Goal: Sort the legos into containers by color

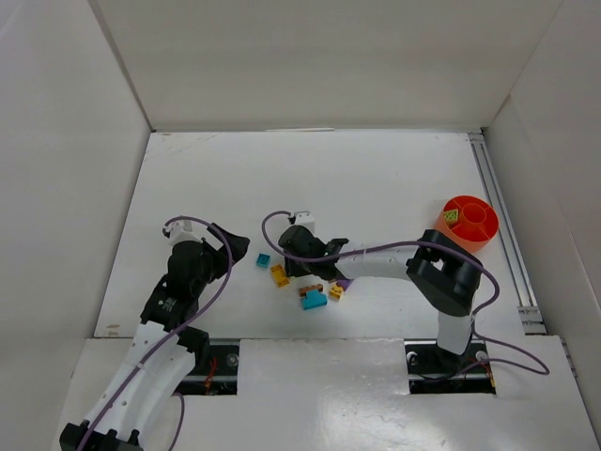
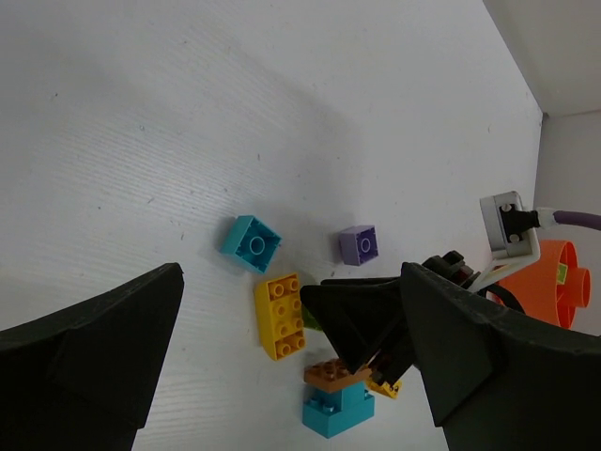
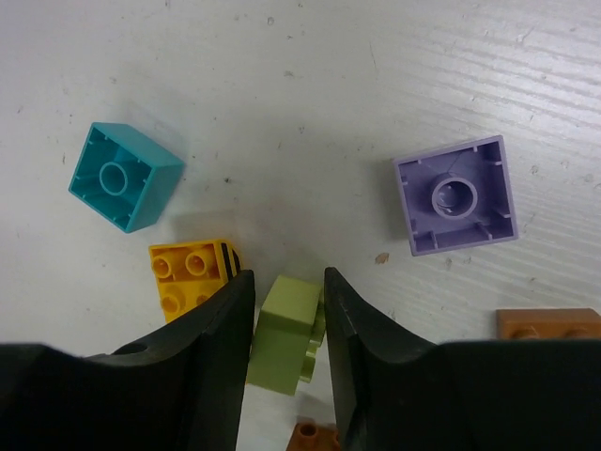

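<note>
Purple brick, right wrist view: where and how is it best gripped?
Across two opposite side walls, from straight above. The purple brick lies flat, hollow side up, its walls upright and clear of neighbours; the right gripper is closing on the green brick beside it.

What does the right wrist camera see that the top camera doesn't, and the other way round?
Only the right wrist view: the pale green brick, between the right gripper's closing fingers; from above the gripper hides it. Only the top view: the orange bowl, a small green piece in it, and the left gripper, open. Both: a teal brick, a yellow brick and a purple brick.
</note>
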Tool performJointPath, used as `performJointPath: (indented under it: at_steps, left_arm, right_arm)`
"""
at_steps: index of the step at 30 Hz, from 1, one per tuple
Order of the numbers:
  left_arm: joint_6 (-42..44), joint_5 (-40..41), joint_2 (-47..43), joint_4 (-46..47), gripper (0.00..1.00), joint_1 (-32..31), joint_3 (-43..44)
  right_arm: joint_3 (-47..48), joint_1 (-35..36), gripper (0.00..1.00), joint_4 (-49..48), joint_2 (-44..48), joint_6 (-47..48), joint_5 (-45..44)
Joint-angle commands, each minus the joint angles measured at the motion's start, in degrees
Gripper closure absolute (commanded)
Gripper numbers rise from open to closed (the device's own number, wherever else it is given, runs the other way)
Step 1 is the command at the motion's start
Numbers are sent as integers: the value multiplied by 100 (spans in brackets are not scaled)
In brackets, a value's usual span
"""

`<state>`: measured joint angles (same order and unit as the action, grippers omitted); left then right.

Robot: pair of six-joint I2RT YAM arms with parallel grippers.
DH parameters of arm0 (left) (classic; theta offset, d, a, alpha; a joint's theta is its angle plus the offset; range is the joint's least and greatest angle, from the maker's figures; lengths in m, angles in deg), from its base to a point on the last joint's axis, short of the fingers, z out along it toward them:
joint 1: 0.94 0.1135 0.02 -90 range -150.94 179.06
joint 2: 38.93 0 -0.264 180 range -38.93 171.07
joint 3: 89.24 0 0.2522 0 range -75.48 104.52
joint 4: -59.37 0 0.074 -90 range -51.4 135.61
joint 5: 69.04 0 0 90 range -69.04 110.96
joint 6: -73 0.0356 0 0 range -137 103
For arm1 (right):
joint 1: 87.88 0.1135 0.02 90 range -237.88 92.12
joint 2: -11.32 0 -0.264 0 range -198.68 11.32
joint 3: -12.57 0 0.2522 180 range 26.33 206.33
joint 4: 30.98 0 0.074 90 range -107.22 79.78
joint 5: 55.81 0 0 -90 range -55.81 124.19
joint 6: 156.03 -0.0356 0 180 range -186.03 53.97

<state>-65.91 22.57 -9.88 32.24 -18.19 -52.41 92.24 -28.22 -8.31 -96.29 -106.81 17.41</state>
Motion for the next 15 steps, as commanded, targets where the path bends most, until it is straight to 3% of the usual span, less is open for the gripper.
performJointPath:
  at_steps: [1, 6, 11, 15]
  left_arm:
    - [83, -125, -49, 237, 0, 3, -31]
    - [83, -125, -49, 238, 0, 3, -31]
    - [83, -125, -49, 238, 0, 3, -31]
    - [135, -231, -49, 308, 0, 3, -83]
  right_arm:
    - [194, 72, 59, -214, -32, -220, -54]
    - [80, 72, 62, -135, -32, -273, -2]
    - [-43, 72, 83, -135, 135, -256, -1]
    - [-96, 72, 88, -135, 634, 94, -185]
